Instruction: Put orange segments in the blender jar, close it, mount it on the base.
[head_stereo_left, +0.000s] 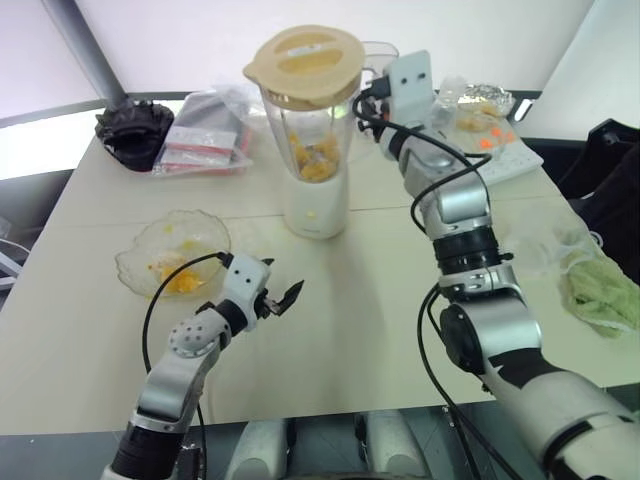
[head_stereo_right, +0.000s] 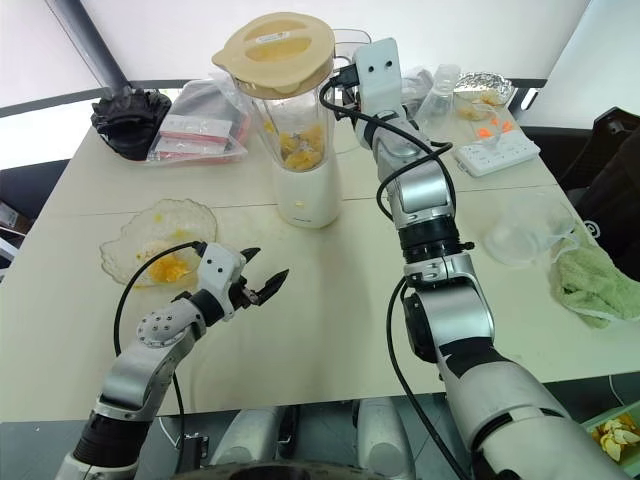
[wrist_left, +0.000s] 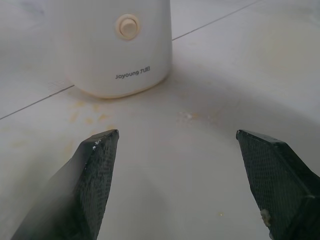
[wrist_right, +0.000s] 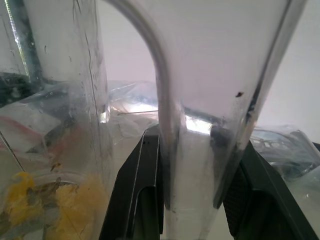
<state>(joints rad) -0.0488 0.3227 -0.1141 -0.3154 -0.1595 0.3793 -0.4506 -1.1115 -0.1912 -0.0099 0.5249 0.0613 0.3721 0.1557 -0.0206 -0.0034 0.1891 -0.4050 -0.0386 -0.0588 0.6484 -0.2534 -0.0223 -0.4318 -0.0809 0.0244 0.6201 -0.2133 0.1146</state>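
A: What is the right gripper (wrist_right: 192, 165) doing?
B: Its two black fingers (wrist_right: 135, 195) clamp the clear side handle of the blender jar (head_stereo_left: 307, 135), which stands on the white base (head_stereo_left: 316, 203) with the cream lid (head_stereo_left: 303, 62) on top.
A: And the left gripper (head_stereo_left: 278, 296)?
B: It hovers low over the table (head_stereo_left: 380, 330), jaws spread wide, nothing between them, pointing toward the base.
A: The orange segments (head_stereo_left: 318, 160)?
B: Yellow chunks lie in the bottom of the jar; more sit in the glass bowl (head_stereo_left: 172, 253) beside the left arm
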